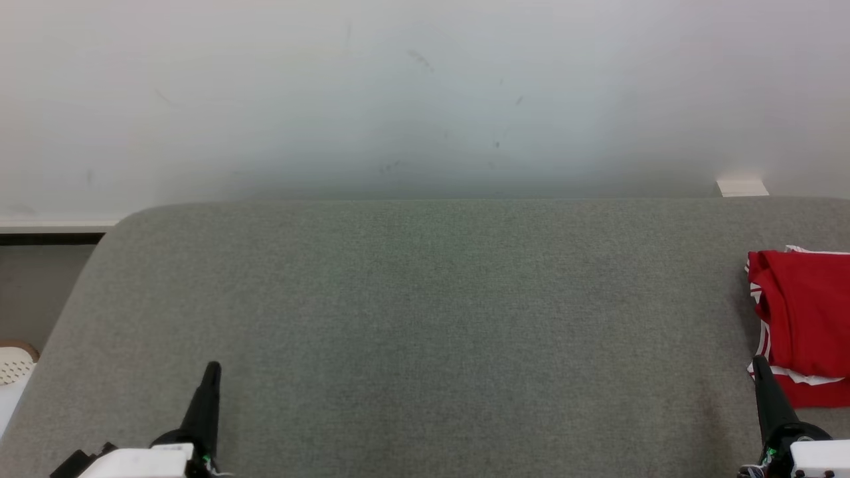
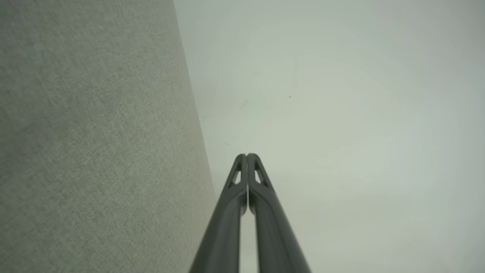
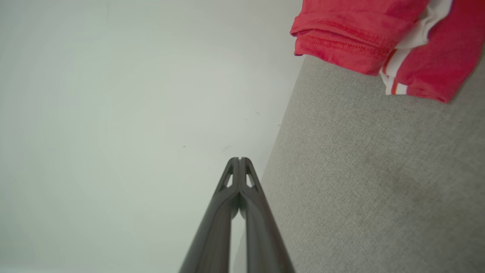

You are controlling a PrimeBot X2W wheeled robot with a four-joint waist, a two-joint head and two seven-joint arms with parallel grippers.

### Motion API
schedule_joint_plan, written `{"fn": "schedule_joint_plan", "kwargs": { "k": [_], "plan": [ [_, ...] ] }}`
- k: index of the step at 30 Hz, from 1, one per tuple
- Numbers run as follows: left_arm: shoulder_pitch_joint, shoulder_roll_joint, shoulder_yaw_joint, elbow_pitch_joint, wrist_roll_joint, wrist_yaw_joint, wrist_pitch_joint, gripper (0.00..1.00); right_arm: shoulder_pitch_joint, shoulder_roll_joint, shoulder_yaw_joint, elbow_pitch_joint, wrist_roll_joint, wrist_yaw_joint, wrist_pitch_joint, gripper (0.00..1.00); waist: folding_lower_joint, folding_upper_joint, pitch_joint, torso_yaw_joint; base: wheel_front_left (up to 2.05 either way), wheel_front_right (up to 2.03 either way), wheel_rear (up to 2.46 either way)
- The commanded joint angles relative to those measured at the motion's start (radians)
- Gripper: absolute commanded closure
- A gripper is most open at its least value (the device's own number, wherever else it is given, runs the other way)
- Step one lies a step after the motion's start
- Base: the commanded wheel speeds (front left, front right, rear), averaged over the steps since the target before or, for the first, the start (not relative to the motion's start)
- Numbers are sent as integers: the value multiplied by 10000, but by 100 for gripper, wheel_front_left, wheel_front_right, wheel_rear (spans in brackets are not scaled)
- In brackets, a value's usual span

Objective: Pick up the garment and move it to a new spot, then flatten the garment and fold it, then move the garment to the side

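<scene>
The garment (image 1: 807, 318) is red with white stripes and lies folded at the far right of the grey padded surface (image 1: 425, 318), cut off by the picture's edge. In the right wrist view the garment (image 3: 363, 34) lies at the top right. My right gripper (image 1: 759, 364) is shut and empty, its tip just at the garment's near left corner; whether it touches the cloth I cannot tell. My left gripper (image 1: 212, 366) is shut and empty at the lower left, far from the garment. The fingertips meet in both wrist views: the left gripper (image 2: 246, 155) and the right gripper (image 3: 239, 159).
A pale wall (image 1: 425, 93) rises behind the surface's far edge. A white block (image 1: 742, 186) sits at the far right by the wall. Past the surface's left edge is a white perforated object (image 1: 13, 365) and a dark gap under a ledge.
</scene>
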Motion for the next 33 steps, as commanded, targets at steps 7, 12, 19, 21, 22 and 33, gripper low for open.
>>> {"fn": "schedule_joint_plan", "kwargs": {
  "k": [7,12,19,21,22,33],
  "plan": [
    [-143,70,98,-35,-587,-86,168,100,-133,44,-144,-90,530,-16,180,100,0,0,24,67,0,0,0],
    [-168,70,128,-29,-881,-106,252,100,-154,60,-212,-94,844,-17,269,100,0,0,41,115,0,0,0],
    [-187,72,147,-24,-1123,-128,311,100,-164,72,-255,-94,986,-17,323,100,0,0,54,152,0,0,0],
    [-186,72,147,-25,-1123,-122,311,100,-164,71,-256,-92,985,-17,325,100,0,0,54,152,0,0,0],
    [-185,72,147,-25,-1123,-120,311,100,-164,72,-257,-92,984,-17,325,100,0,0,54,152,0,0,0],
    [-184,72,146,-26,-1124,-119,310,100,-164,72,-261,-91,979,-17,330,100,0,0,54,152,0,0,0]
  ]
}}
